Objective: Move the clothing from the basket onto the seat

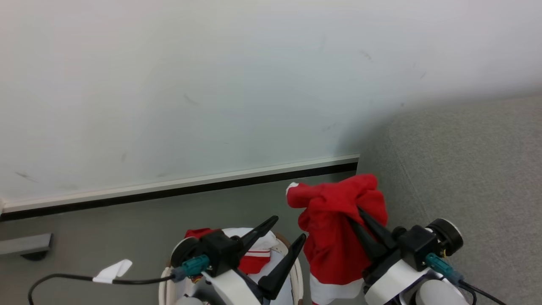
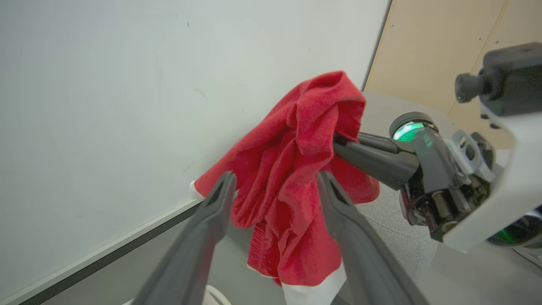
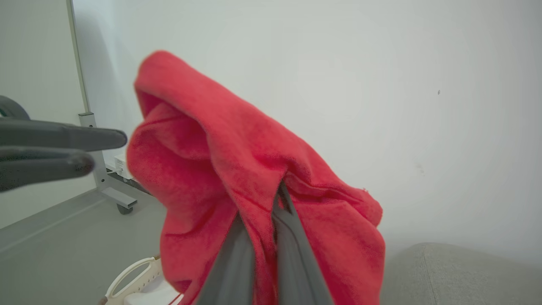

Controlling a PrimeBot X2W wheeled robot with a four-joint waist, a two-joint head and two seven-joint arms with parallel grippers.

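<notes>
Red garment (image 1: 338, 228) hangs bunched from the right gripper (image 1: 355, 213), whose fingers are pinched tight on a fold, likely to lift it clear of the basket (image 1: 299, 271) toward the seat (image 1: 465, 169) alongside. The left gripper (image 1: 289, 228), spread wide, holds nothing. The garment's long axis runs vertical, white hem (image 1: 334, 292) pointing down.

My left gripper (image 1: 289, 228) has its two fingers spread wide, pointing up and to the right. My right gripper (image 1: 355, 215) is pinched tight on the garment (image 1: 330, 250), its fingers angled up and left towards the left one. My left forearm (image 1: 230, 290) and right forearm (image 1: 391, 277) rise side by side from below.
</notes>
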